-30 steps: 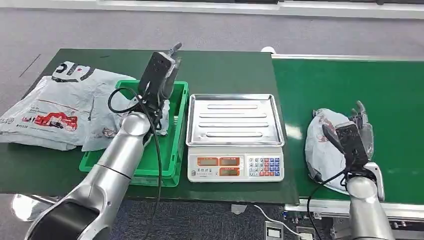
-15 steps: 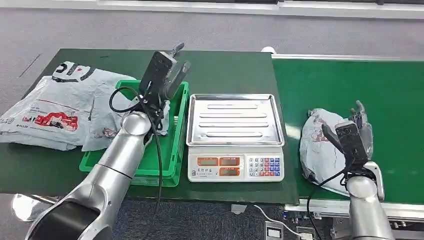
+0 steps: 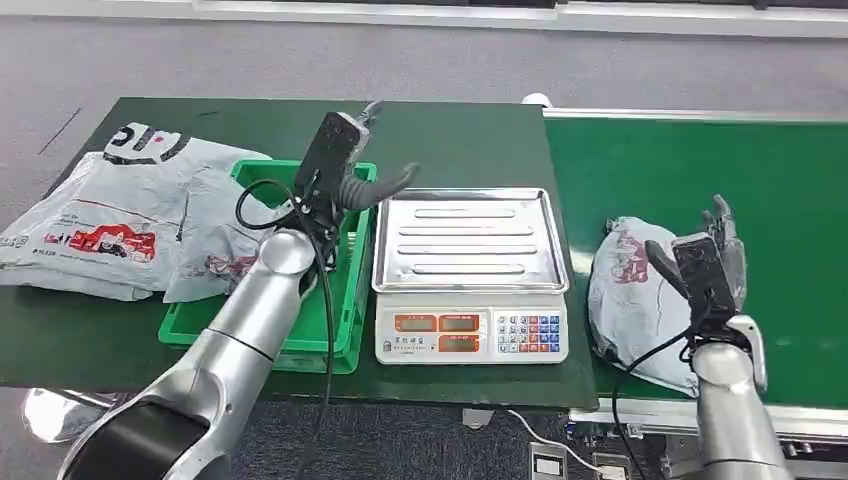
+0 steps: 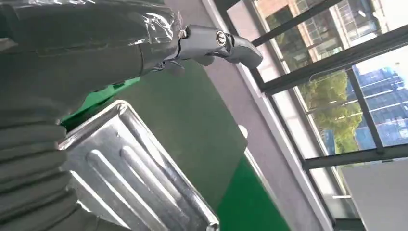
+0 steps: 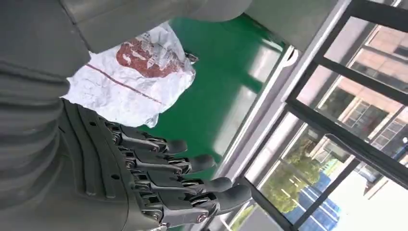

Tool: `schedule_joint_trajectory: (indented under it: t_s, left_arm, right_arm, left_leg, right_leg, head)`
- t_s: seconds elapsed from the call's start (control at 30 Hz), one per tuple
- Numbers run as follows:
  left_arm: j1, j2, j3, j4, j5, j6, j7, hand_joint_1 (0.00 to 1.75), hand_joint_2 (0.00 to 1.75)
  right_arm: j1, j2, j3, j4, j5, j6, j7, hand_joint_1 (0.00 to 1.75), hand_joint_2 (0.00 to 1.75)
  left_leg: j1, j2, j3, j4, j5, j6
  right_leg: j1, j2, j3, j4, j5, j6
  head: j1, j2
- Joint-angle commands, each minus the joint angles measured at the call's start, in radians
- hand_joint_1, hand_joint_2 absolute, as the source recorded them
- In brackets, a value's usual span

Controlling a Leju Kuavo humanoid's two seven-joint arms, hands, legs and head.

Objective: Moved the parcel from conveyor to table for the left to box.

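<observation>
While the parcel [image 3: 632,300] lies at the conveyor's [image 3: 780,180] near edge beside the scale [image 3: 470,275], the right hand [image 3: 712,265] rests against it, fingers spread, gripping nothing.

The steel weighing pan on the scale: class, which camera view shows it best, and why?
The head view: the whole weighing pan lies flat and bare atop the scale. The left wrist view catches one ribbed part, tilted, behind the left hand. The right wrist view looks at the parcel instead.

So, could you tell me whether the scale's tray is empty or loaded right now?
Empty: the steel tray shows bare ribs; the parcel lies on the conveyor.
</observation>
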Motion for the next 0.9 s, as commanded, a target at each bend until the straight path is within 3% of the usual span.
schedule_joint_trajectory:
  t_s: [0.03, 0.2, 0.23, 0.3, 0.33, 0.5, 0.53, 0.67, 0.7, 0.9]
  left_arm:
    - [-0.002, 0.058, -0.07, 0.101, 0.02, 0.008, -0.04, 0.0, 1.75]
    - [-0.005, 0.045, -0.089, 0.12, 0.023, 0.028, -0.051, 0.0, 1.75]
    - [-0.005, 0.043, -0.089, 0.12, 0.023, 0.028, -0.051, 0.0, 1.75]
    - [-0.004, 0.041, -0.094, 0.124, 0.028, 0.046, -0.06, 0.0, 1.75]
    - [-0.002, 0.04, -0.098, 0.125, 0.03, 0.06, -0.069, 0.0, 1.75]
    - [0.017, 0.034, -0.12, 0.121, 0.035, 0.092, -0.085, 0.0, 1.75]
    - [0.02, 0.031, -0.126, 0.121, 0.028, 0.101, -0.086, 0.0, 1.75]
    - [0.018, 0.028, -0.126, 0.124, 0.036, 0.096, -0.086, 0.0, 1.75]
    - [0.016, 0.028, -0.126, 0.125, 0.038, 0.098, -0.087, 0.0, 1.75]
    - [0.019, 0.033, -0.133, 0.122, 0.038, 0.106, -0.099, 0.0, 1.75]
  right_arm:
    - [-0.051, 0.0, 0.036, 0.128, -0.007, -0.017, -0.006, 0.0, 1.75]
    - [-0.089, -0.043, 0.034, 0.255, -0.024, -0.047, -0.014, 0.0, 1.75]
    - [-0.088, -0.044, 0.034, 0.258, -0.024, -0.046, -0.014, 0.0, 0.0]
    - [-0.126, -0.047, 0.039, 0.337, -0.009, -0.066, -0.009, 0.0, 0.0]
    - [-0.148, -0.047, 0.043, 0.394, 0.004, -0.082, -0.009, 0.0, 1.75]
    - [-0.168, -0.05, 0.046, 0.53, 0.081, -0.179, 0.023, 0.0, 1.75]
    - [-0.162, -0.058, 0.042, 0.558, 0.093, -0.188, 0.032, 0.0, 1.75]
    - [-0.165, -0.071, 0.029, 0.618, 0.105, -0.195, 0.024, 0.0, 1.75]
    - [-0.169, -0.076, 0.031, 0.644, 0.126, -0.198, 0.046, 0.0, 1.75]
    - [-0.201, -0.076, 0.04, 0.715, 0.195, -0.202, 0.088, 0.0, 1.75]
  left_leg:
    - [0.0, 0.003, 0.005, -0.002, -0.001, -0.001]
    - [0.002, 0.003, 0.007, -0.003, -0.002, 0.0]
    - [0.001, 0.002, 0.004, -0.001, -0.001, 0.0]
    - [0.001, 0.003, 0.006, -0.002, -0.002, 0.0]
    - [0.001, 0.003, 0.007, -0.002, -0.002, 0.0]
    - [0.002, 0.005, 0.011, -0.005, -0.001, -0.001]
    - [0.001, 0.0, 0.005, -0.002, -0.001, 0.0]
    - [0.002, -0.001, 0.01, -0.005, -0.002, -0.001]
    - [0.001, -0.001, 0.005, -0.002, -0.001, 0.0]
    - [0.001, 0.002, 0.007, -0.002, -0.002, 0.0]
  right_leg:
    - [0.001, 0.003, 0.004, -0.002, 0.0, -0.001]
    - [0.002, 0.003, 0.008, -0.004, 0.0, -0.001]
    - [0.001, 0.002, 0.005, -0.002, 0.0, -0.001]
    - [0.001, 0.003, 0.007, -0.003, 0.0, -0.001]
    - [0.001, 0.004, 0.007, -0.004, 0.0, -0.001]
    - [0.002, 0.005, 0.011, -0.007, 0.001, -0.002]
    - [0.001, 0.0, 0.006, -0.003, 0.0, 0.0]
    - [0.002, -0.001, 0.012, -0.007, 0.0, -0.001]
    - [0.001, -0.001, 0.006, -0.003, 0.0, 0.0]
    - [0.001, 0.002, 0.007, -0.003, 0.0, -0.001]
  head:
    - [0.0, 0.0]
    - [0.0, 0.0]
    - [0.0, 0.0]
    - [0.0, 0.0]
    - [0.0, 0.0]
    - [0.0, 0.0]
    - [0.0, 0.0]
    - [0.0, 0.0]
    - [0.0, 0.0]
    - [0.0, 0.0]
